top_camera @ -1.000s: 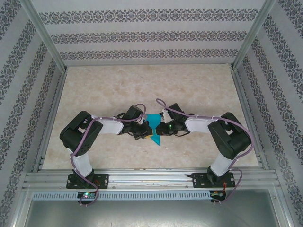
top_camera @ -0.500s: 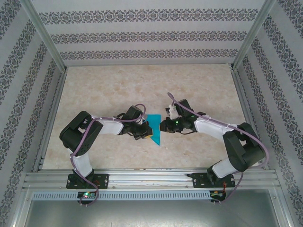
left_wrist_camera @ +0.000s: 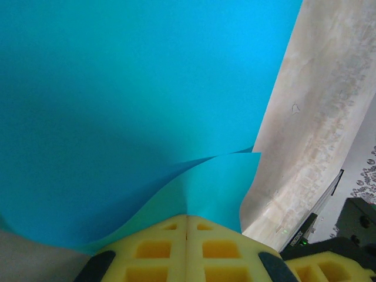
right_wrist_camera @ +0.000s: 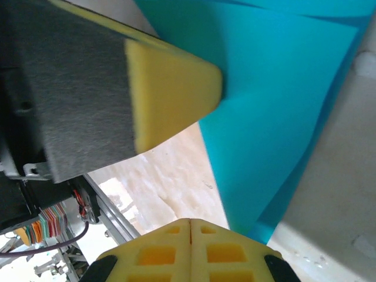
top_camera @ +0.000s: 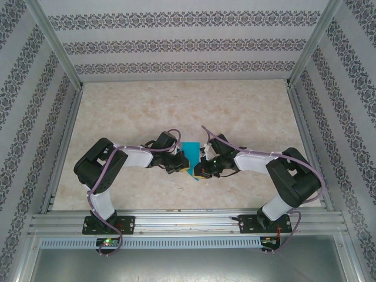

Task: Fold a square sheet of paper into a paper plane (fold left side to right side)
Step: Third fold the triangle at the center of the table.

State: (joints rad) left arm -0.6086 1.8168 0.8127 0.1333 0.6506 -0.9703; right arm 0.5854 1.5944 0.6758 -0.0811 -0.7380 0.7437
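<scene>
On the marbled beige tabletop (top_camera: 176,111), between the arms, the turquoise-blue square sheet of paper (top_camera: 190,150) lies part-folded, left pincer (left_wrist_camera: 187,218) clamped on its flap, right pincer (right_wrist_camera: 191,222) closed beside its corner, and a tug could skew the crease!

Overhead; both wrists close on paper (left_wrist_camera: 129,106)

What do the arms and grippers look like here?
The left arm and right arm have black joint housings, white link covers and looping purple cables; a green light glows near the right wrist. The left gripper and right gripper carry yellow fingers moulded with square recesses.
</scene>
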